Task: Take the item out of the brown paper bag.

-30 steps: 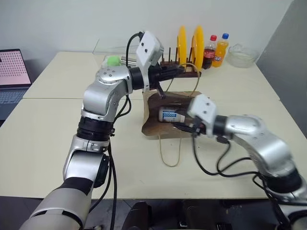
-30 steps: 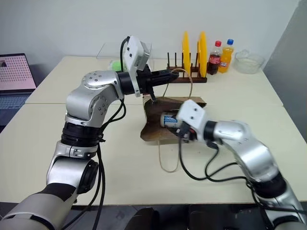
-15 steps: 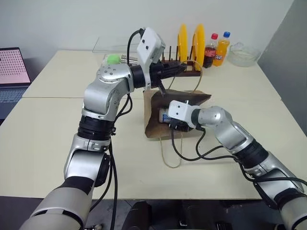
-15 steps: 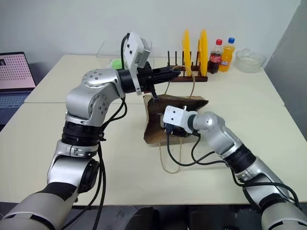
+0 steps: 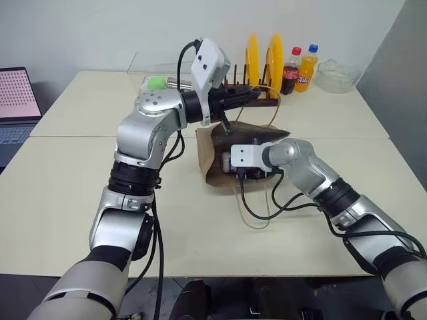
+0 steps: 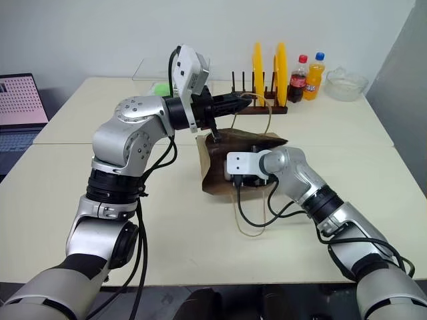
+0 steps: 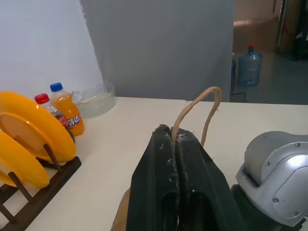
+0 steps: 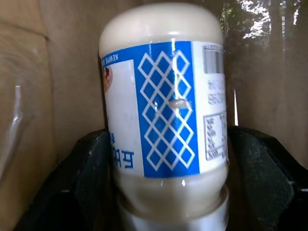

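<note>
So my left gripper (image 7: 175,144) is pinched tight on one cord handle (image 7: 195,113) of the brown paper bag (image 5: 212,150), holding it up off the table (image 5: 80,193) where the bag lies tipped on its side. My right gripper (image 5: 233,172) is poked into the bag's mouth, fingers (image 8: 94,180) closed on either side of a white bottle with a blue diamond label (image 8: 166,113) inside, gripping it.
</note>
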`<state>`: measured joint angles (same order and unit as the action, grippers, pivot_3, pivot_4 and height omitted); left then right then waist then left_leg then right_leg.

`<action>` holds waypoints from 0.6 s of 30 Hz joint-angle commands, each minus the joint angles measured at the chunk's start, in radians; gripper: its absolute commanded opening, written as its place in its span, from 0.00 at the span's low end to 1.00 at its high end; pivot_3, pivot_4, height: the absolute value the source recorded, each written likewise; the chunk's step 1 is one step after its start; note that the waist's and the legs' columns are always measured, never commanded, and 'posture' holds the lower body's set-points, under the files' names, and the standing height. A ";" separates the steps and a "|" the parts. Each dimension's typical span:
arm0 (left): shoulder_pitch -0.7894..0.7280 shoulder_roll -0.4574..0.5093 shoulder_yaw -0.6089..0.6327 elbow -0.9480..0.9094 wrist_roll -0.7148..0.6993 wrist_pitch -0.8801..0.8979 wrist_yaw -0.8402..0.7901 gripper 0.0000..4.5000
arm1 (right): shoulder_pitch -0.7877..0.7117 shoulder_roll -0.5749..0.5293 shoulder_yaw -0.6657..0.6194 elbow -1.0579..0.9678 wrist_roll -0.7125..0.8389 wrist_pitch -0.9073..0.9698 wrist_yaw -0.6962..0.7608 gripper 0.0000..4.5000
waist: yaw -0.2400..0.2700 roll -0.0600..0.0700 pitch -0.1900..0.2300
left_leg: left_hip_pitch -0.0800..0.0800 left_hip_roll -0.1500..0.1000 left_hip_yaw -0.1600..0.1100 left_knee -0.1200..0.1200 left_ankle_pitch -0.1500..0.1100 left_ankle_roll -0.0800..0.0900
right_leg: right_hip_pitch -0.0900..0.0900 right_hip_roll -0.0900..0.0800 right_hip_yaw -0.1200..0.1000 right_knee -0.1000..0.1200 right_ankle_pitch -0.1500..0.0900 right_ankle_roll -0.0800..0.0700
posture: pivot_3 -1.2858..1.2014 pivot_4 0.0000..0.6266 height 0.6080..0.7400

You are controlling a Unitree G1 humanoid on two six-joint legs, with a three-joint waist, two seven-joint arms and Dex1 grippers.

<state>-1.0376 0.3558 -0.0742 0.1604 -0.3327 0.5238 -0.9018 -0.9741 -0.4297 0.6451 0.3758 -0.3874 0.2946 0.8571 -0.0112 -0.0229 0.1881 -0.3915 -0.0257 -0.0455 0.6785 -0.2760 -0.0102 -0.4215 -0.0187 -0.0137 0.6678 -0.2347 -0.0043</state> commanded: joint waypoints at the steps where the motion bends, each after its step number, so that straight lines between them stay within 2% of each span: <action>1: -0.007 0.003 0.011 -0.052 -0.003 -0.024 0.012 0.00 | -0.004 0.005 -0.012 0.029 -0.024 -0.044 0.004 0.75 | 0.000 0.000 0.000 | 0.000 0.000 0.000 0.000 0.000 0.000 | 0.000 0.000 0.000 0.000 0.000 0.000 | 0.52 0.24 1.00; 2: -0.004 0.006 0.010 -0.052 0.001 -0.027 0.014 0.00 | -0.003 0.005 -0.021 0.022 -0.025 -0.053 0.004 0.69 | 0.000 0.000 0.000 | 0.000 0.000 0.000 0.000 0.000 0.000 | 0.000 0.000 0.000 0.000 0.000 0.000 | 0.52 0.24 1.00; 7: 0.004 0.022 -0.004 -0.027 0.031 -0.055 0.018 0.00 | -0.004 -0.011 -0.077 -0.072 -0.005 -0.097 0.020 0.69 | 0.000 0.000 0.000 | 0.000 0.000 0.000 0.000 0.000 0.000 | -0.001 0.000 0.000 0.003 0.000 0.000 | 0.52 0.24 1.00; 10: 0.002 0.031 -0.011 0.005 0.061 -0.076 0.025 0.00 | 0.016 -0.038 -0.137 -0.223 0.045 -0.095 0.072 0.69 | 0.000 0.000 0.000 | -0.002 0.000 0.000 0.000 0.000 0.000 | -0.004 0.000 0.001 0.005 0.000 0.000 | 0.52 0.24 1.00; 15: -0.013 0.033 -0.012 0.070 0.104 -0.109 0.046 0.00 | 0.057 -0.111 -0.224 -0.421 0.122 -0.074 0.145 0.69 | 0.003 0.000 0.000 | -0.002 0.000 0.000 0.000 0.000 0.000 | -0.005 0.000 0.000 0.006 0.000 0.000 | 0.52 0.24 1.00; 18: -0.023 0.033 -0.014 0.110 0.125 -0.132 0.057 0.00 | 0.111 -0.185 -0.304 -0.538 0.224 -0.119 0.210 0.69 | 0.005 0.000 0.000 | -0.002 -0.001 0.000 0.001 0.000 0.000 | -0.005 0.000 0.000 0.006 0.000 0.000 | 0.52 0.24 1.00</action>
<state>-1.0311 0.3787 -0.0964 0.2713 -0.2194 0.4195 -0.8565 -0.8627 -0.5917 0.4154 -0.0775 -0.2230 0.2098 1.0368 -0.0065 -0.0228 0.1882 -0.3936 -0.0264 -0.0457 0.6791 -0.2761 -0.0102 -0.4260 -0.0191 -0.0137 0.6740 -0.2348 -0.0042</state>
